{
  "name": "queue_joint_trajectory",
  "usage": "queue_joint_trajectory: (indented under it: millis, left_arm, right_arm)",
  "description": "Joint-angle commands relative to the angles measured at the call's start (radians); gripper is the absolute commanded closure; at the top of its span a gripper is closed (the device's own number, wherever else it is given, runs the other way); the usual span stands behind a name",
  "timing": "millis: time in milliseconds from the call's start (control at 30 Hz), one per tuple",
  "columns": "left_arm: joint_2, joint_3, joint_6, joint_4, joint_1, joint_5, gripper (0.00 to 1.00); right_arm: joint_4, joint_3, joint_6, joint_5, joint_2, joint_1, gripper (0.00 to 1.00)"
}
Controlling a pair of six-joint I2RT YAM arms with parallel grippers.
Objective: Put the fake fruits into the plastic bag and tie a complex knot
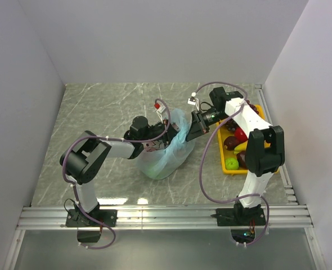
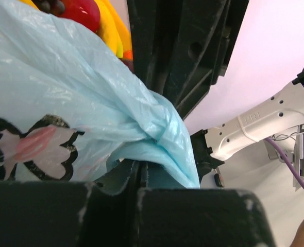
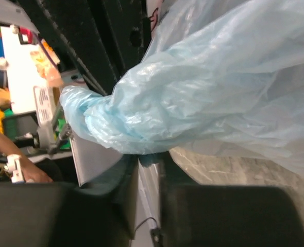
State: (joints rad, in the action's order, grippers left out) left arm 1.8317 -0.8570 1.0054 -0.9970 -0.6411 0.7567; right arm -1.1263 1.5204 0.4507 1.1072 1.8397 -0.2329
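Note:
The light-blue plastic bag [image 1: 167, 154] stands mid-table between my two grippers. My left gripper [image 1: 164, 139] is shut on nothing, under a loop of its twisted top; in the left wrist view the jaws [image 2: 140, 167] reach under blue film beside the bag's cartoon print [image 2: 36, 146]. From the right, my right gripper [image 1: 184, 135] meets the bag top. Its fingers [image 3: 149, 162] stand close together with a scrap of blue plastic pinched at the tips, under a twisted bunch of handle [image 3: 116, 118]. Whether that bunch is a knot I cannot tell. Fake fruits [image 1: 235, 147] lie in the yellow tray.
The yellow tray [image 1: 221, 152] sits at the right edge of the table, holding a green apple [image 1: 232, 163], red and dark fruits and a banana. A red fruit [image 2: 82, 10] and a banana [image 2: 111, 31] show behind the bag. White walls enclose the grey marble tabletop [image 1: 98, 118].

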Motion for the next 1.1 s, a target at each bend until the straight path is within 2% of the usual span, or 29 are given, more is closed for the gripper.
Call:
queue_joint_trajectory:
  millis: [0, 33, 100, 367, 467, 667, 700, 767, 867, 900, 933, 967, 1000, 1033, 1067]
  left_arm:
    - [-0.014, -0.036, -0.042, 0.001, -0.005, 0.015, 0.94]
    - [-0.017, -0.034, -0.047, 0.004, -0.005, 0.013, 0.93]
    - [-0.026, -0.024, -0.059, 0.015, -0.005, 0.012, 0.88]
    - [-0.072, 0.024, -0.087, 0.057, 0.026, 0.032, 0.76]
    - [-0.094, 0.042, -0.091, 0.061, 0.049, 0.043, 0.68]
    - [-0.170, 0.070, -0.077, 0.058, 0.142, 0.159, 0.56]
    - [-0.187, 0.073, -0.096, 0.101, 0.158, 0.174, 0.52]
    - [-0.261, 0.075, -0.160, 0.202, 0.204, 0.194, 0.51]
    - [-0.360, 0.069, -0.356, 0.455, 0.242, 0.216, 0.50]
    - [-0.382, 0.065, -0.484, 0.522, 0.247, 0.222, 0.49]
    - [-0.417, 0.056, -0.564, 0.698, 0.250, 0.234, 0.49]
    - [-0.433, 0.041, -0.644, 0.772, 0.251, 0.234, 0.48]
    - [-0.448, 0.039, -0.785, 0.831, 0.251, 0.240, 0.48]
    - [-0.472, 0.036, -0.850, 0.950, 0.247, 0.227, 0.47]
    - [-0.486, 0.033, -0.899, 0.983, 0.245, 0.216, 0.47]
  right_arm:
    - [-0.044, 0.053, 0.037, -0.010, 0.001, 0.000, 0.92]
    - [-0.053, 0.058, 0.043, -0.009, 0.010, 0.000, 0.97]
    - [-0.067, 0.069, 0.049, -0.007, 0.013, -0.002, 1.00]
    - [-0.101, 0.099, 0.075, -0.001, 0.021, 0.009, 1.00]
    - [-0.113, 0.109, 0.088, 0.000, 0.023, 0.009, 1.00]
    - [-0.130, 0.113, 0.112, -0.006, 0.016, 0.009, 1.00]
    - [-0.127, 0.113, 0.115, -0.007, 0.016, 0.007, 1.00]
    - [-0.125, 0.115, 0.115, -0.003, 0.018, 0.009, 1.00]
    - [-0.104, 0.109, 0.102, 0.003, 0.021, 0.007, 1.00]
    - [-0.096, 0.110, 0.089, 0.011, 0.021, 0.007, 1.00]
    - [-0.090, 0.110, 0.085, 0.014, 0.023, 0.007, 1.00]
    - [-0.084, 0.110, 0.077, 0.017, 0.023, 0.004, 1.00]
    - [-0.081, 0.109, 0.074, 0.022, 0.023, 0.003, 1.00]
    - [-0.081, 0.106, 0.074, 0.023, 0.023, 0.000, 1.00]
    - [-0.075, 0.104, 0.071, 0.025, 0.023, -0.003, 1.00]
